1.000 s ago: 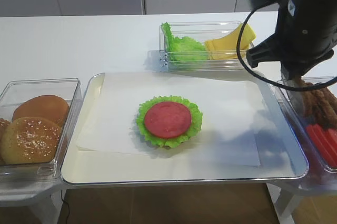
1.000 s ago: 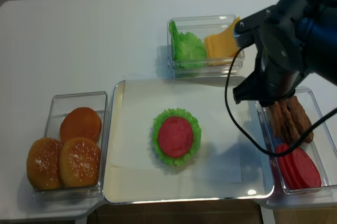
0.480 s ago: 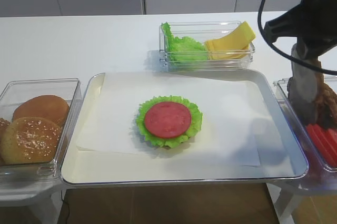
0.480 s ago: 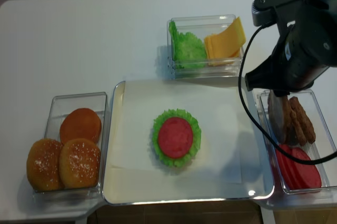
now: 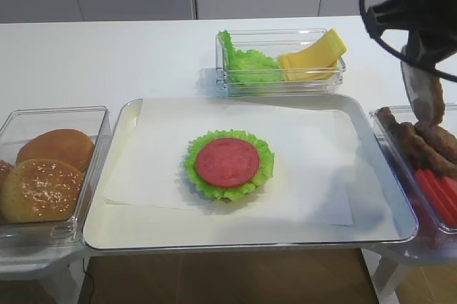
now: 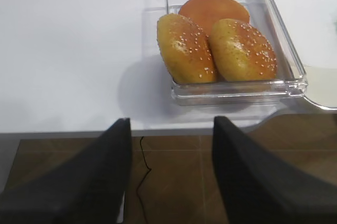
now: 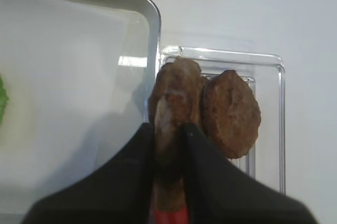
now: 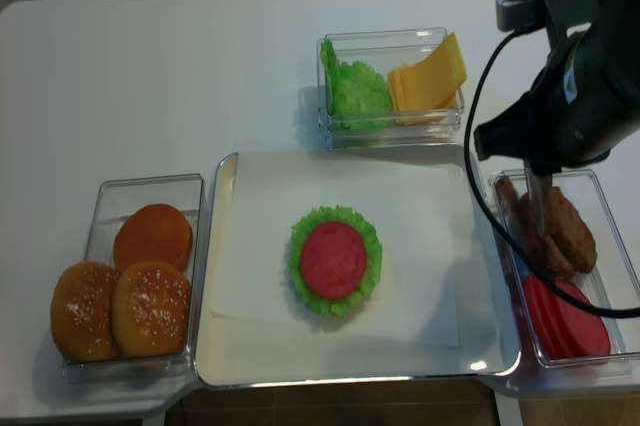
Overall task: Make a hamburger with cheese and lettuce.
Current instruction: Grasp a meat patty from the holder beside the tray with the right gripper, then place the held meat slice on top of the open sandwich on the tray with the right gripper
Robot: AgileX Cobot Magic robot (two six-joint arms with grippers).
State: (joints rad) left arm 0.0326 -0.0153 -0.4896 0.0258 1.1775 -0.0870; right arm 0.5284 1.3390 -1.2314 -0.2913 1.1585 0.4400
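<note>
The hamburger (image 5: 229, 163) lies in the middle of the paper-lined tray (image 5: 114, 197), a frilly green leaf rim with a flat red disc on top. Cheese (image 5: 314, 58) slices stand beside loose lettuce (image 5: 246, 65) in the clear box behind the tray. My right gripper (image 7: 168, 129) is shut on a brown patty (image 7: 174, 98), which hangs edge-down at the right-hand box (image 8: 603, 186). In the left wrist view my left gripper (image 6: 171, 129) is open and holds nothing, off the table's front edge near the buns (image 6: 216, 45).
More brown patties (image 5: 428, 143) and red slices (image 5: 439, 193) fill the right-hand box. A clear box (image 5: 14, 122) of sesame buns sits left of the tray. The right arm's black body and cable (image 8: 580, 96) hang over the tray's right edge.
My right gripper is starting to lift one patty out of the right-hand box, still close beside the others. The hamburger has not moved.
</note>
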